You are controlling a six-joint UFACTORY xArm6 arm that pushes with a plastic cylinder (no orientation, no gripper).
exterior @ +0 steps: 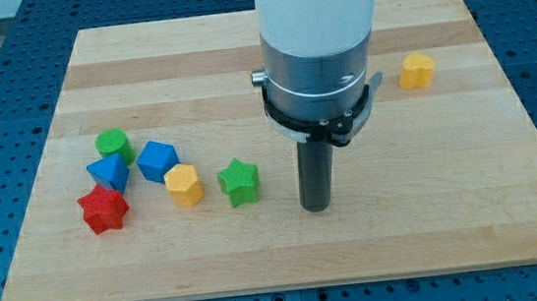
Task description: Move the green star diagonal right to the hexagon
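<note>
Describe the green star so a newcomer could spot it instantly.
On the wooden board, find the block cluster at the view's left. The green star sits at its right edge, just right of the yellow hexagon, with my tip apart on its right. It is the only green pointed block; the green cylinder is round.

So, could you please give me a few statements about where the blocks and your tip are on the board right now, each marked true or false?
1. My tip touches the green star. False: it stands apart, to the view's right of the star, with bare board between.
2. The green star lies just to the view's right of the yellow hexagon. True.
3. The red star sits at the view's top right. False: it is in the cluster at the view's left, below the blue blocks.
4. A second yellow block lies alone towards the view's top right. True.
5. The green cylinder is the cluster's topmost block. True.
</note>
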